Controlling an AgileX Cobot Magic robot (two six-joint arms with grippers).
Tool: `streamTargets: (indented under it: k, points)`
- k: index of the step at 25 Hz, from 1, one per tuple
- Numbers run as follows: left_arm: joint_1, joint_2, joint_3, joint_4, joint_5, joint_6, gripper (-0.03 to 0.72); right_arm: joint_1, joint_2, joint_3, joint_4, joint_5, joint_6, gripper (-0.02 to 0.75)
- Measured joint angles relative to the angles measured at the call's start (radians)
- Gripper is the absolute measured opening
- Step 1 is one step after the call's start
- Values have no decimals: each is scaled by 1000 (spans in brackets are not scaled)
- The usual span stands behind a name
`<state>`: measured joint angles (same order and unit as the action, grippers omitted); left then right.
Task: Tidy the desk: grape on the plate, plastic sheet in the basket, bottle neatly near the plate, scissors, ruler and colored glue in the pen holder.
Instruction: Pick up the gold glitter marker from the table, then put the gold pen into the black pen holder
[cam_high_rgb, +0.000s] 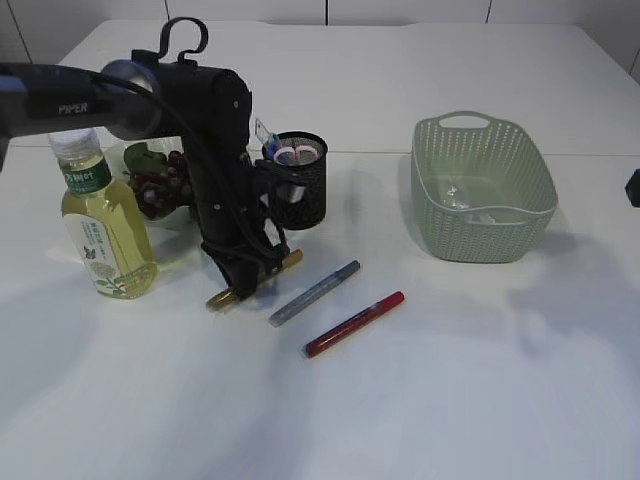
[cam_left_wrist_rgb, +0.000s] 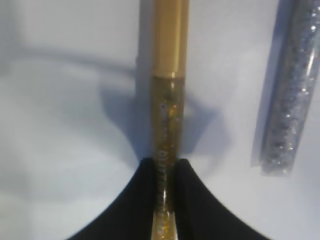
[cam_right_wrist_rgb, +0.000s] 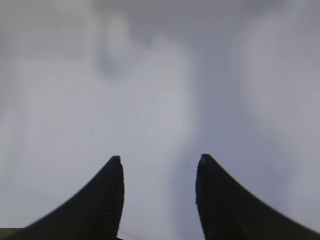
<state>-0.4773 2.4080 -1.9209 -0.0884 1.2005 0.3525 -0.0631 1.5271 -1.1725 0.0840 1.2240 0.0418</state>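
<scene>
A gold glitter glue tube (cam_left_wrist_rgb: 170, 50) lies on the white table, and my left gripper (cam_left_wrist_rgb: 166, 162) is shut on its middle, both jaws touching it. In the exterior view that gripper (cam_high_rgb: 250, 280) is down at the table beside the black mesh pen holder (cam_high_rgb: 300, 190). The tube's gold ends (cam_high_rgb: 222, 297) stick out on either side. A silver glue tube (cam_high_rgb: 314, 293) and a red one (cam_high_rgb: 354, 324) lie to the right. Pink scissors handles (cam_high_rgb: 293, 154) show in the holder. Grapes (cam_high_rgb: 155, 185) sit behind the bottle (cam_high_rgb: 103, 225). My right gripper (cam_right_wrist_rgb: 159, 165) hangs open over bare table.
A green basket (cam_high_rgb: 483, 130) stands at the right with clear plastic (cam_high_rgb: 470, 205) inside. The left arm (cam_high_rgb: 215, 130) hides much of the plate and part of the pen holder. A black part of the right arm (cam_high_rgb: 633, 187) shows at the right edge.
</scene>
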Motion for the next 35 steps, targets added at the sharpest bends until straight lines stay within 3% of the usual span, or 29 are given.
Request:
streamTargets:
  k: [13,24,35]
  points:
    - [0,-97,8,-93,12,-60,69,0,0,0,0,0,0,378]
    - [-27,-241,100,-116,8,-117,69,0,0,0,0,0,0,378]
    - [-26,-311,102,-112,-411,-132,69,0,0,0,0,0,0,378]
